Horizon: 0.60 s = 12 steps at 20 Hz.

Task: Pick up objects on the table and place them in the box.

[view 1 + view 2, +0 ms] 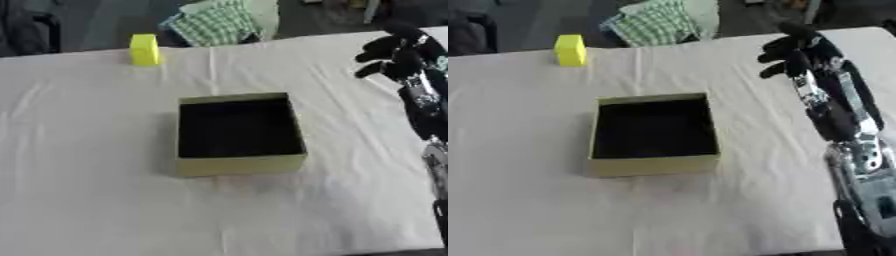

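A small yellow block (144,49) stands upright near the table's far edge, left of centre. An olive box (239,132) with a dark inside sits open in the middle of the table, and nothing shows in it. My right hand (796,49) hovers over the far right of the table, to the right of the box and well away from the block. Its fingers are mostly open and hold nothing. My left hand shows in neither view.
A white cloth (96,175) covers the table. A green checked fabric (214,22) lies beyond the far edge, behind the box. My right forearm (846,130) runs along the table's right side.
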Available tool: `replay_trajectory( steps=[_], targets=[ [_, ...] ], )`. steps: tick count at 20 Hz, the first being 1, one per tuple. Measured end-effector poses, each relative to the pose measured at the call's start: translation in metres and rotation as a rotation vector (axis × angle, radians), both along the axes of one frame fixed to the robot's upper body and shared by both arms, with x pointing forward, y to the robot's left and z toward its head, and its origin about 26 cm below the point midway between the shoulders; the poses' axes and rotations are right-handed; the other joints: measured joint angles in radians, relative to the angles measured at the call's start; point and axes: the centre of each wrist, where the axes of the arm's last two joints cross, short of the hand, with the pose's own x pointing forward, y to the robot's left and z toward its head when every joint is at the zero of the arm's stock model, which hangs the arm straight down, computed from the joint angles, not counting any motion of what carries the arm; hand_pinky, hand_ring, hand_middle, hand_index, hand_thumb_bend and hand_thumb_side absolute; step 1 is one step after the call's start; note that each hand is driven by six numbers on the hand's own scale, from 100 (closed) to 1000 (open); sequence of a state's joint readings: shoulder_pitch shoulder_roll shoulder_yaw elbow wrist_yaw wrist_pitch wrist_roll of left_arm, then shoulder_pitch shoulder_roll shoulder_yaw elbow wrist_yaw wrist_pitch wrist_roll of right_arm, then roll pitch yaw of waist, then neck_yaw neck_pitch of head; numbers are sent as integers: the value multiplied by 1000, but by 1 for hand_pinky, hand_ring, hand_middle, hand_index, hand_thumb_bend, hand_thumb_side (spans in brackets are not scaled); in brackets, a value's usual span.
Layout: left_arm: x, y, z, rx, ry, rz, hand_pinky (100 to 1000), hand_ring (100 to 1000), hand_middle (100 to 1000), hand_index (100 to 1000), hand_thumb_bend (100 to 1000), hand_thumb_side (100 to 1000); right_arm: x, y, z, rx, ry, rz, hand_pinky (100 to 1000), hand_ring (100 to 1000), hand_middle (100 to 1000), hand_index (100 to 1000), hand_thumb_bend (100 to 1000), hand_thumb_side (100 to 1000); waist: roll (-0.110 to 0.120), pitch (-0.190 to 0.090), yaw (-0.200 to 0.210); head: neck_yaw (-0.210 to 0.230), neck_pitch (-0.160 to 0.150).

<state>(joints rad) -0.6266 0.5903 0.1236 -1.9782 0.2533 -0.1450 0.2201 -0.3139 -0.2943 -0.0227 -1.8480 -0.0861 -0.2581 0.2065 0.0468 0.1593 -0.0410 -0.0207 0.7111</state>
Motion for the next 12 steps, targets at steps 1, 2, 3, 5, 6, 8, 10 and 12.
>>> replay_trajectory(
  steps=[1, 2, 3, 5, 6, 8, 10, 12],
  targets=[
    [-3, 1, 16, -3, -52, 6, 792, 664, 694, 794, 508, 497, 0, 0, -1, -1, 4, 1, 598, 704, 679, 895, 100, 654, 1, -4, -5, 1, 0],
    [-6, 3, 33, -10, -101, 12, 791, 669, 700, 796, 517, 491, 0, 1, -2, -3, 8, 4, 598, 704, 679, 895, 100, 654, 2, -8, -10, 2, 0],
    [-7, 4, 49, -20, -142, 18, 792, 672, 703, 797, 524, 488, 0, 0, -3, -4, 14, 3, 598, 704, 679, 895, 100, 654, 2, -12, -15, 4, 0],
    [-4, 11, 79, -53, -192, 45, 805, 679, 712, 797, 517, 508, 0, 1, -4, -5, 18, 7, 598, 704, 679, 895, 100, 655, 5, -20, -22, 9, 2],
    [1, 16, 91, -78, -194, 65, 808, 681, 715, 797, 514, 515, 0, 2, -5, -5, 21, 11, 598, 704, 679, 895, 100, 655, 7, -23, -27, 11, 2],
    [17, 26, 113, -136, -168, 112, 818, 680, 718, 795, 491, 545, 1, 2, -6, -9, 26, 17, 598, 704, 679, 895, 100, 655, 9, -26, -38, 19, 4],
    [38, 37, 126, -191, -107, 167, 825, 675, 716, 791, 473, 575, 1, 3, -7, -13, 29, 23, 598, 704, 679, 895, 100, 655, 12, -29, -50, 24, 9],
    [61, 50, 132, -252, -29, 231, 834, 675, 720, 789, 455, 607, 1, 4, -8, -17, 34, 29, 598, 704, 679, 895, 100, 655, 17, -32, -67, 31, 10]
  ],
)
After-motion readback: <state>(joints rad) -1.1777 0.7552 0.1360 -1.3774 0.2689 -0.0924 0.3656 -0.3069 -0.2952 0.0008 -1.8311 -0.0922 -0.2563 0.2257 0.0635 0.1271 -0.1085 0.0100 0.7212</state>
